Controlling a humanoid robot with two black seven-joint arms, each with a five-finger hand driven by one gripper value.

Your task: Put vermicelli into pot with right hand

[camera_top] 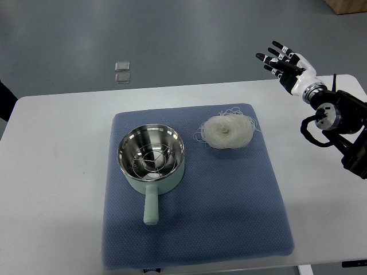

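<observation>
On the mat, landmark: a blue-grey mat (229,212) with a fine woven, dimpled texture and rounded corners is laid on the white table (57,189); all places below are given relative to it.
Pot: a pale mint-green pot (152,162) is set on the left half of the mat, with a shiny steel inside and a round wire rack seen within; its stubby green handle is pointed toward the mat's near edge.
Vermicelli: a loose, round nest of thin, whitish, translucent vermicelli (227,131) is lain on the far right part of the mat, just beside the pot but apart from it; a few stray strands are spread over the mat around it.
Right hand: the right hand (285,66) is held off the mat, beyond its far right corner, above the table's far edge; its black-tipped fingers (278,45) are spread wide and nothing is gripped. Its casing is white and black, and a black wrist with looped cable is seen behind it.
Way between: nothing is seen standing between the hand and the vermicelli, nor between the vermicelli and the pot.
Floor: grey floor (172,34) is seen past the table beyond the mat's far side, where two small square clear tiles (122,71) are placed, one behind the other.
Far corner: a brown box edge (347,6) is glimpsed well beyond the mat's right side.
</observation>
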